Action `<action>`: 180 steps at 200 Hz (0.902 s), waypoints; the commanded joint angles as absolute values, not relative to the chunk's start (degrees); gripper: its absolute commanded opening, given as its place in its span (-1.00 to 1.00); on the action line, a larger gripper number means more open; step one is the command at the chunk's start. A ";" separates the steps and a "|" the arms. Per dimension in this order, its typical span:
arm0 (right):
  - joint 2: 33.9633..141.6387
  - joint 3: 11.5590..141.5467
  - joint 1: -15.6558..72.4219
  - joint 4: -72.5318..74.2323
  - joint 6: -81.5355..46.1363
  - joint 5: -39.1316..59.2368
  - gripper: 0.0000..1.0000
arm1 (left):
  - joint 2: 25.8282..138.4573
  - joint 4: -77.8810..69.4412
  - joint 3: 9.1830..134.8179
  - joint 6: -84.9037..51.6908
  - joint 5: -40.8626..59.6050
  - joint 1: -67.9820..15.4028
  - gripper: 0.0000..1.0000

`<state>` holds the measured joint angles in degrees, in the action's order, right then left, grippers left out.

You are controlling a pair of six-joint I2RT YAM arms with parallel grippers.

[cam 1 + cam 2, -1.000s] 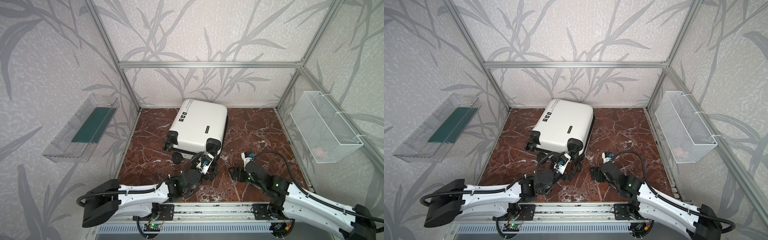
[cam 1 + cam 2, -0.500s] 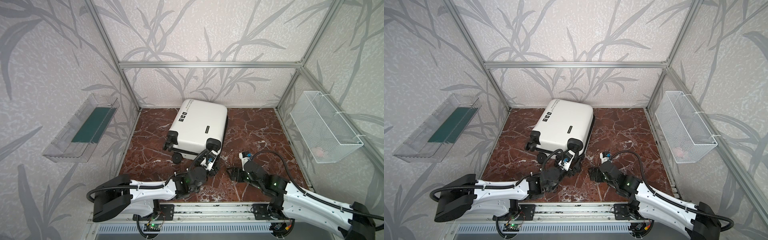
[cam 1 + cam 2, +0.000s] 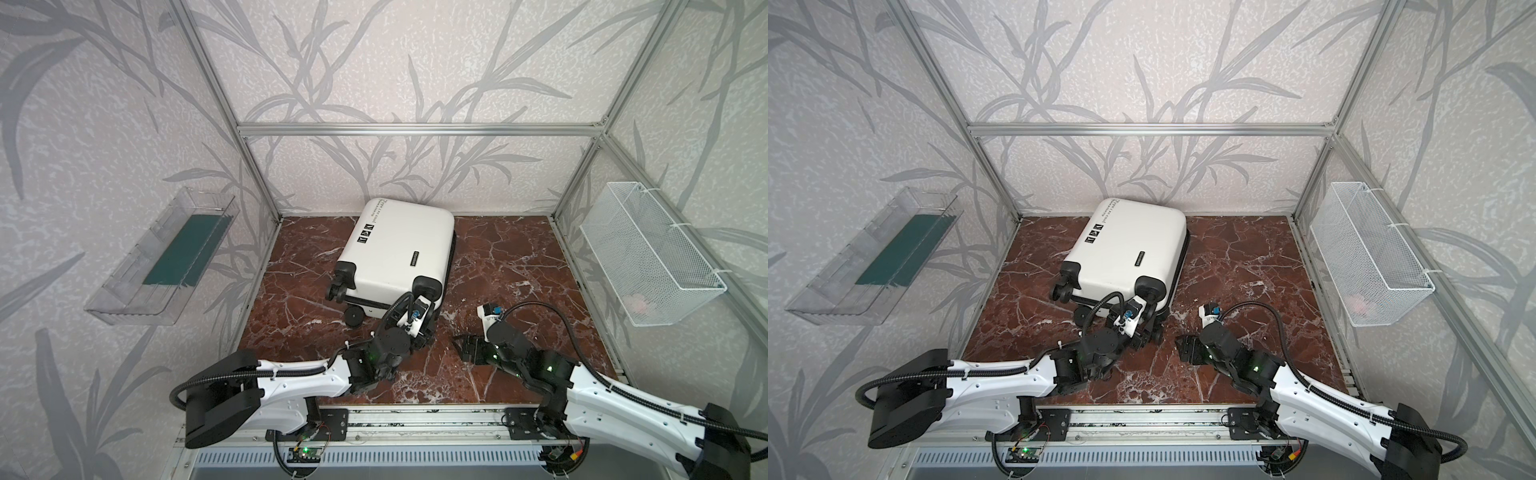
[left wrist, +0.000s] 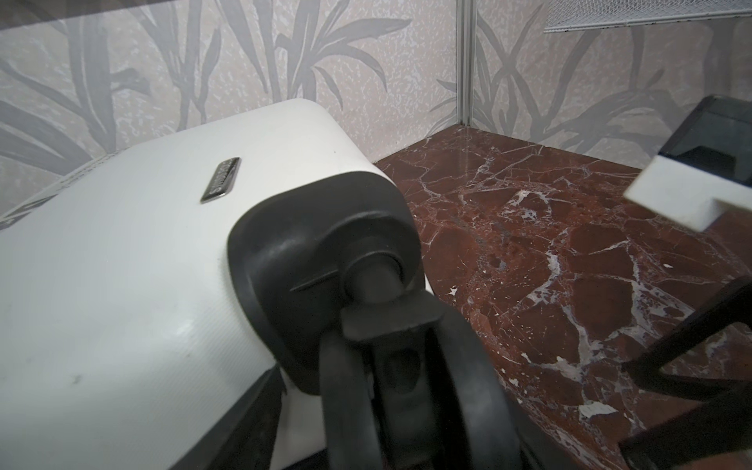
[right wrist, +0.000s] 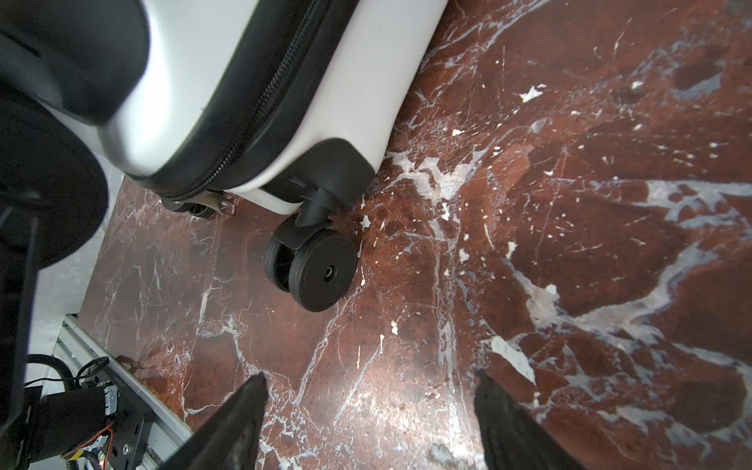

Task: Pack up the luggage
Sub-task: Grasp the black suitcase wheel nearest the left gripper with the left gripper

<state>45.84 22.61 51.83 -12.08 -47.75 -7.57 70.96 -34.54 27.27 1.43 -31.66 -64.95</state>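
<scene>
The luggage [image 3: 395, 253] [image 3: 1129, 253] is a white hard-shell suitcase lying flat and zipped shut on the marble floor, with its black wheels toward me. My left gripper [image 3: 424, 334] [image 3: 1148, 337] is at its near right corner. In the left wrist view that corner's raised wheel [image 4: 407, 386] fills the space where the jaws are and the fingers show on either side of it. My right gripper [image 3: 467, 348] [image 5: 370, 390] hovers open over bare floor, to the right of the suitcase. Nothing is between its fingers [image 5: 244, 411]. It points at the lower corner wheel [image 5: 321, 272] and the zipper [image 5: 260, 97].
A clear plastic tray [image 3: 124, 299] holding a dark green flat item [image 3: 183, 253] hangs on the left wall. A white wire-mesh basket [image 3: 648, 257] with a pale pink item [image 3: 636, 303] hangs on the right wall. An aluminium rail [image 3: 415, 415] runs along the front edge.
My left gripper has pushed forward onto the suitcase's near right wheel and its jaws have narrowed. The right gripper has edged slightly left. The suitcase has not moved.
</scene>
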 commanded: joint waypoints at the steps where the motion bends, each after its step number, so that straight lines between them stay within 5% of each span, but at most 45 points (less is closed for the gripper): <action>1: 46.05 22.32 51.71 -11.09 -47.64 -7.30 0.58 | 69.09 -32.19 26.52 1.97 -32.12 -63.90 0.34; 180: 48.87 22.94 53.34 -6.84 -43.31 -5.89 0.45 | 66.12 -10.29 37.83 13.80 -25.18 -63.88 0.21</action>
